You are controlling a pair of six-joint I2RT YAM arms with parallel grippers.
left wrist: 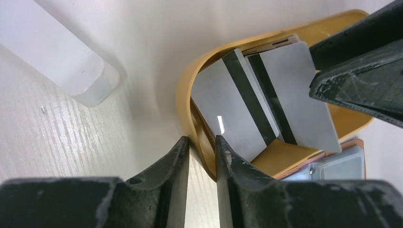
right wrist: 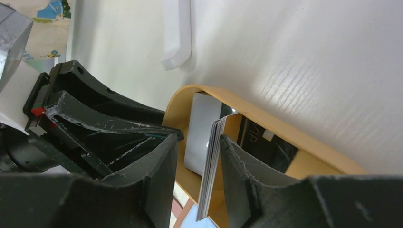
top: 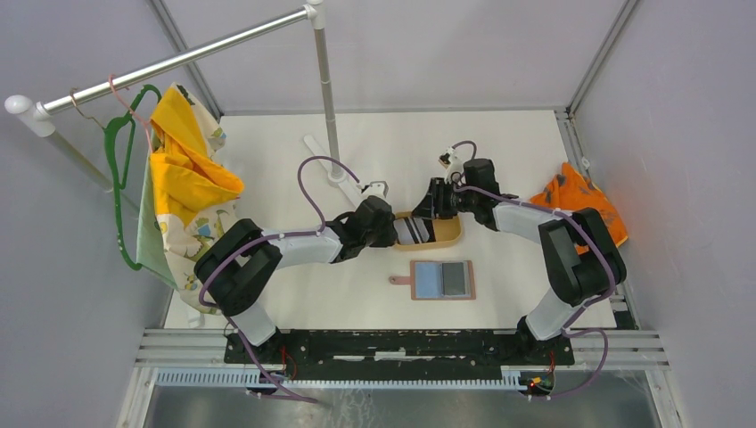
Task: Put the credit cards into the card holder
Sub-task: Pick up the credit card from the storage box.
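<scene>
Inside the tray (left wrist: 184, 97), the right gripper (right wrist: 198, 142) gapes loosely around edge-up credit cards (right wrist: 210, 166); left gripper (left wrist: 202, 142) straddles its rim, grip uncertain.

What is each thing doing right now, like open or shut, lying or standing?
card holder, open, lying flat.
tray, holding cards.
striped cards, flat in the tray.
card stack, on edge between the right fingers.
left fingers, close together, astride the tray's rim.
right fingers, apart, a gap beside the stack.
yellow cloth, hanging from the rail.
orange cloth, crumpled.
</scene>
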